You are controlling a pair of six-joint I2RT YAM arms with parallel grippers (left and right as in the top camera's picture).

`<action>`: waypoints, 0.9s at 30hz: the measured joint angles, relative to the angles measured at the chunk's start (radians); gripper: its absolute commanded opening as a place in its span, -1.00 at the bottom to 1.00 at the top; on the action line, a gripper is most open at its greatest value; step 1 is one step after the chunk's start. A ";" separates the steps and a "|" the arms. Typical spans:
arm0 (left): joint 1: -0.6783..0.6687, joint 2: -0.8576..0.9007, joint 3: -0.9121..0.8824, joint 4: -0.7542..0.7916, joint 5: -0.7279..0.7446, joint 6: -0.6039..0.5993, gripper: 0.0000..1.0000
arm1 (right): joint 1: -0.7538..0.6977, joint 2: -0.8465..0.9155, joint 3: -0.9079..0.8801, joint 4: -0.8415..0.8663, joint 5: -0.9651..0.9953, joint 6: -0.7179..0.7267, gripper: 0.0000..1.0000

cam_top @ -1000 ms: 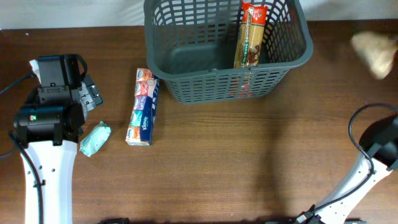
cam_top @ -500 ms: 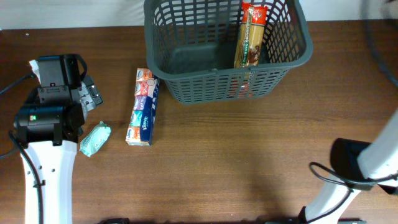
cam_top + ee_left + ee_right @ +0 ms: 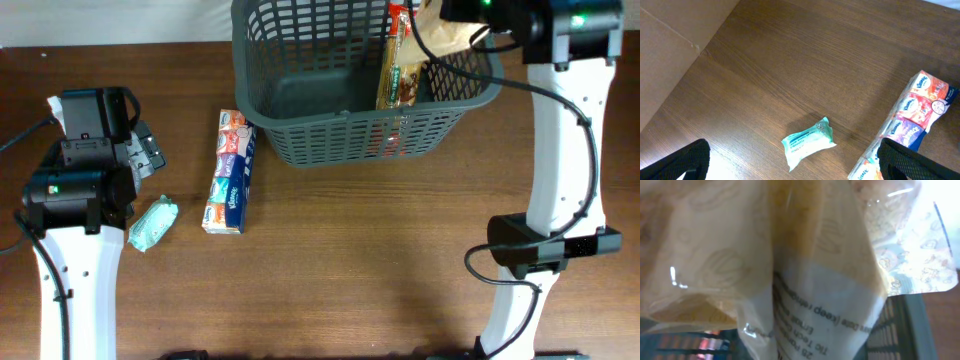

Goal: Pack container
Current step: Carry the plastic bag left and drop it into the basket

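The container (image 3: 300, 130), a dark grey lattice basket, stands at the table's back centre. A long spaghetti pack (image 3: 402, 60) leans inside it against the right side. My right gripper (image 3: 472, 20) hovers over the basket's back right corner, shut on a clear plastic bag of tan food (image 3: 445, 35). That bag (image 3: 790, 265) fills the right wrist view and hides the fingers; basket lattice (image 3: 895, 330) shows below it. My left gripper (image 3: 148, 150) stands open at the far left above the table, nothing between its fingers (image 3: 685, 162).
A multi-pack of tissues (image 3: 230, 172) lies left of the basket, also at the right edge of the left wrist view (image 3: 912, 112). A small teal wipes pack (image 3: 153, 222) lies beside the left arm, just ahead of the open left fingers (image 3: 807, 142).
The right arm has swung from the table's right side up over the basket's back right corner, carrying the bag. The left arm and the items on the table have not moved.
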 measured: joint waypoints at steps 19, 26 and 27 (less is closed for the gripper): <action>0.000 0.000 0.000 0.000 0.000 0.000 0.99 | -0.001 0.000 -0.318 0.005 0.069 -0.080 0.28; 0.000 0.000 0.000 0.000 0.000 0.000 0.99 | -0.001 0.000 -0.318 0.015 0.070 -0.087 0.65; 0.000 0.000 0.000 0.000 0.000 0.000 0.99 | -0.001 0.000 -0.318 0.015 0.070 -0.088 0.65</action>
